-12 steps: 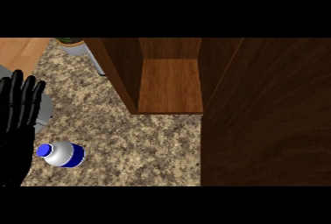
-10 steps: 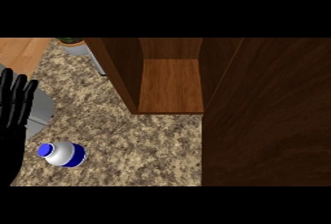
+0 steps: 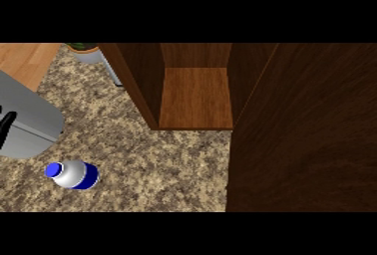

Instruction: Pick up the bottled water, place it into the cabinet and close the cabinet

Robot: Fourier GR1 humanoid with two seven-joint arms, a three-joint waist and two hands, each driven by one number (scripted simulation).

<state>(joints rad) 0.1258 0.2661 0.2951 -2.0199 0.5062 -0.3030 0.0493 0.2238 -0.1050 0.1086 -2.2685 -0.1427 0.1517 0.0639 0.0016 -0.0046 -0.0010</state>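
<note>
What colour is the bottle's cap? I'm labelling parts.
Blue, on the bottled water, head view.

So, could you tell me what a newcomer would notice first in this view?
Probably the open wooden cabinet at top centre, its bare shelf facing the counter, with its large dark door filling the right side. Next, the bottled water with its blue cap, standing alone on the speckled counter at lower left.

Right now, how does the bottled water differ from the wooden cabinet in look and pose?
The bottled water is small, white and blue, with a blue cap; the cabinet is large, dark brown wood. The bottle stands alone at lower left, capped; the cabinet stands open, its shelf bare. Both rest on the speckled counter.
</note>
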